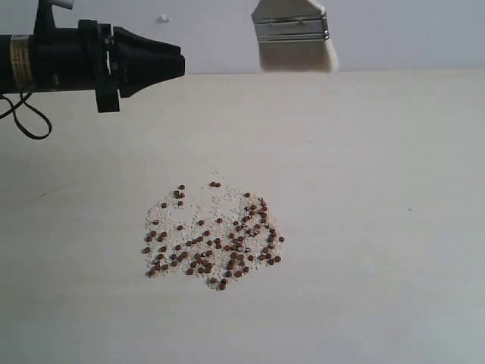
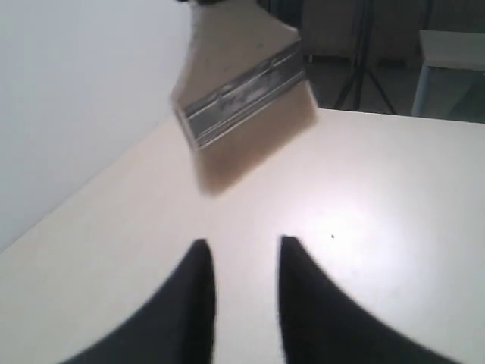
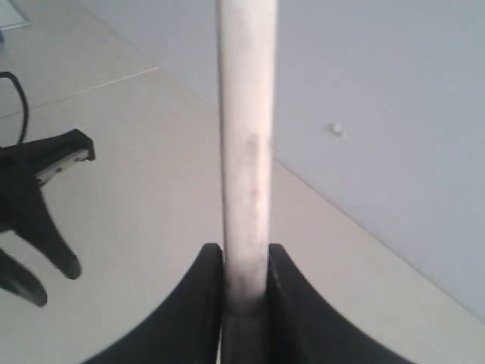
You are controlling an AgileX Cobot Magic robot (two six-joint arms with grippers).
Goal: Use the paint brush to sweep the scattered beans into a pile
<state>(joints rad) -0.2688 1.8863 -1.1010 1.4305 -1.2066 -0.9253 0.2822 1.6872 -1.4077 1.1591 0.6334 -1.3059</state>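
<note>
Round reddish beans [image 1: 216, 241] dot chalky crumbs [image 1: 221, 202]; right fingers [image 3: 189, 303] pinch the wooden paint brush [image 1: 292, 29]; left fingers [image 2: 189, 303] part-open, empty.

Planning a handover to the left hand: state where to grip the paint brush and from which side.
Best grip the paint brush on its wooden handle just above the ferrule, from the side, across the flat faces: it hangs bristles down, and the right hand clamps the handle.
</note>
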